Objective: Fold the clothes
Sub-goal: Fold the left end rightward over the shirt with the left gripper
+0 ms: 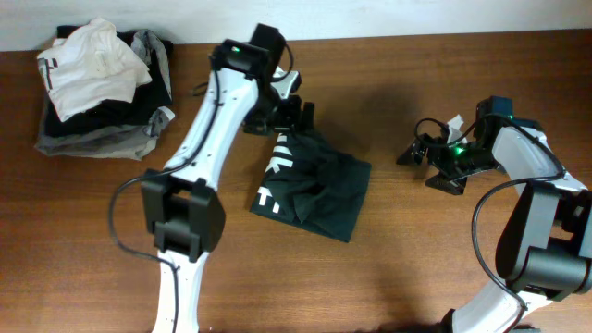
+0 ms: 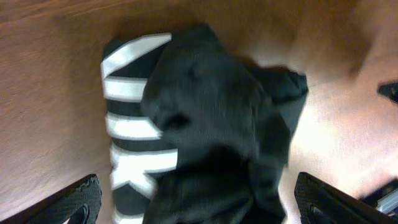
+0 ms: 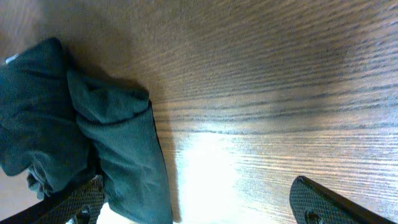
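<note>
White, grey and black cloth comes first on your far left: a heap of white, grey and black clothes (image 1: 97,88) sits rumpled at the back corner of the brown wooden worktop (image 1: 74,231), well apart from everything else.

Moving right, your white left arm (image 1: 217,111) reaches from the near edge toward the back and bends down over the middle. Your left fingers (image 1: 298,116) hang at the back edge of the dark green garment with white stripes (image 1: 319,190). From the left wrist view they are released and spread wide, with one finger (image 2: 78,202) low at each side of the frame and the garment (image 2: 211,106) lying below and between them. They grip nothing. They do not touch the cloth.

That garment lies near the centre of the worktop, bunched into a rough, skewed rectangle. The white stripes run along its left side and loose folds are heaped on top.

Further right, across a stretch of bare wood, your right fingers (image 1: 412,151) sit clear of the garment. The right wrist view shows them released too, spread wide (image 3: 329,202) with mostly wood grain between them, and the garment's folded edge (image 3: 118,143) shows at the left of that view.
</note>
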Controlling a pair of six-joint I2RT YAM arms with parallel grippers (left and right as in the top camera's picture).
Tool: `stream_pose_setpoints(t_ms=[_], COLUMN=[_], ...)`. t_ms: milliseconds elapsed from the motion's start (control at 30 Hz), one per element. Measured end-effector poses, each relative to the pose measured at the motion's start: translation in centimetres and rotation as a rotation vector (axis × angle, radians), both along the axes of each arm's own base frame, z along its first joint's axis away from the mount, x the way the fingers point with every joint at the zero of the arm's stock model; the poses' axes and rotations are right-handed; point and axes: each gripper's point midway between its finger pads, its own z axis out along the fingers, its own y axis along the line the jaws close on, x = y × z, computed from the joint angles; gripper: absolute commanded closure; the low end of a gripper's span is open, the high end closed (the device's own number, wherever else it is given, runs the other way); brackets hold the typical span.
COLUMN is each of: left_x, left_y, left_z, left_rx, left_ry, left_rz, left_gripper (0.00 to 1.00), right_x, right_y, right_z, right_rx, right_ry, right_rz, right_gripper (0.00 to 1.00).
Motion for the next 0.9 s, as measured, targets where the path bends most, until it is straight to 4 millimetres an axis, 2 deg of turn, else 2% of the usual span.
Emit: stream_pose_setpoints(t_ms=[33, 133, 200, 233, 267, 367, 500, 633, 700, 800, 900], left_x=[0.2, 0.4, 0.7, 0.8, 0.8, 0.7, -0.4, -2.0, -2.7, -2.6, -3.3], left_y=[-0.6, -0.9, -1.1, -1.2, -1.3, -1.9, -3.6, -5.2, -6.1, -6.1, -5.8], left_z=[-2.0, -4.7, -6.5, -7.0, -7.2, -7.2, -6.9, -6.7, -5.8, -3.2, -2.4], left_rx=[0.009, 0.021, 0.025, 0.019, 0.014, -0.005, -0.030, -0.027, -0.029, -0.038, -0.027], left_ry=[0.034, 0.081, 0.111, 0.119, 0.124, 0.127, 0.141, 0.161, 0.161, 0.135, 0.152], left_rz=[0.021, 0.051, 0.078, 0.087, 0.091, 0.082, 0.039, -0.014, -0.037, -0.062, -0.075], left_gripper=[0.01, 0.01, 0.11, 0.22, 0.28, 0.44, 0.78, 0.80, 0.78, 0.76, 0.77], right_x=[-0.3, -0.3, -0.4, -0.4, -0.4, -0.4, -0.4, -0.4, -0.4, -0.5, -0.5], right_y=[0.1, 0.1, 0.1, 0.1, 0.1, 0.1, 0.1, 0.1, 0.1, 0.0, -0.1], right_z=[0.0, 0.0, 0.0, 0.0, 0.0, 0.0, 0.0, 0.0, 0.0, -0.1, -0.1], right_rx=[0.001, 0.000, 0.000, 0.000, 0.000, 0.000, -0.002, -0.003, -0.002, -0.010, -0.013], right_ry=[0.005, 0.002, 0.001, 0.000, 0.001, -0.001, -0.004, -0.005, -0.005, 0.001, 0.002], right_rz=[0.013, 0.022, 0.025, 0.025, 0.025, 0.028, 0.032, 0.033, 0.034, 0.033, 0.034], right_gripper=[0.01, 0.01, 0.01, 0.01, 0.01, 0.01, 0.01, 0.01, 0.01, 0.01, 0.01])
